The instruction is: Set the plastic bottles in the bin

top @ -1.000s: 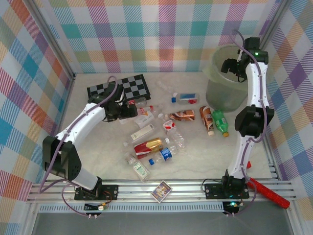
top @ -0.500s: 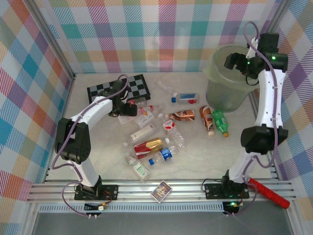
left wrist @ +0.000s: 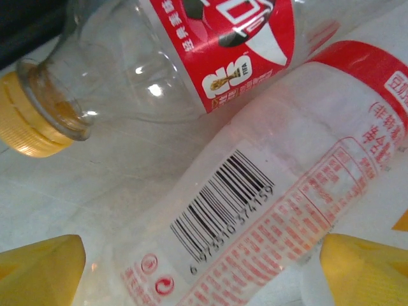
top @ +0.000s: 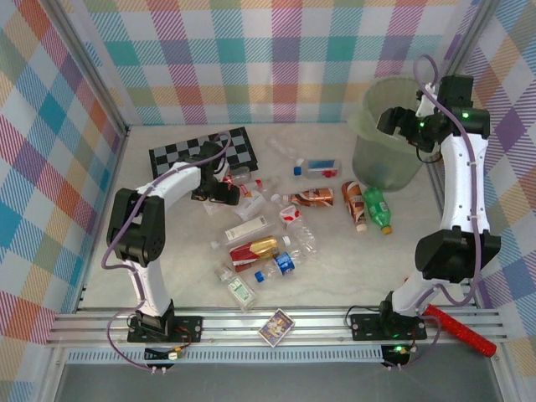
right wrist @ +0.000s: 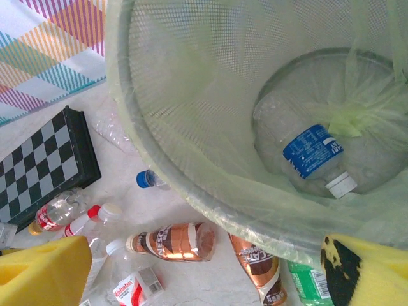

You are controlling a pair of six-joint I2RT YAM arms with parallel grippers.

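While left gripper (left wrist: 204, 271) straddles the white-label bottle (left wrist: 255, 210), right gripper (right wrist: 207, 271) hangs over the bin (right wrist: 146, 153)

Left fingers (left wrist: 38, 268) wide apart, bottle lying on the table (left wrist: 83, 191) between them, unclamped. Red-label bottle (left wrist: 191, 57) with yellow cap just beside it. Right fingers (right wrist: 38, 274) apart too, empty, above the bin rim. One blue-label bottle (right wrist: 311, 153) lies on the bin's bottom. Other bottles (top: 264, 249) scattered on the table left of the bin.

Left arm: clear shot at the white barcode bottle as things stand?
Probably yes. The left gripper is open with the white bottle lying between its fingertips, nothing over it. The red-label bottle lies close alongside and may get nudged.
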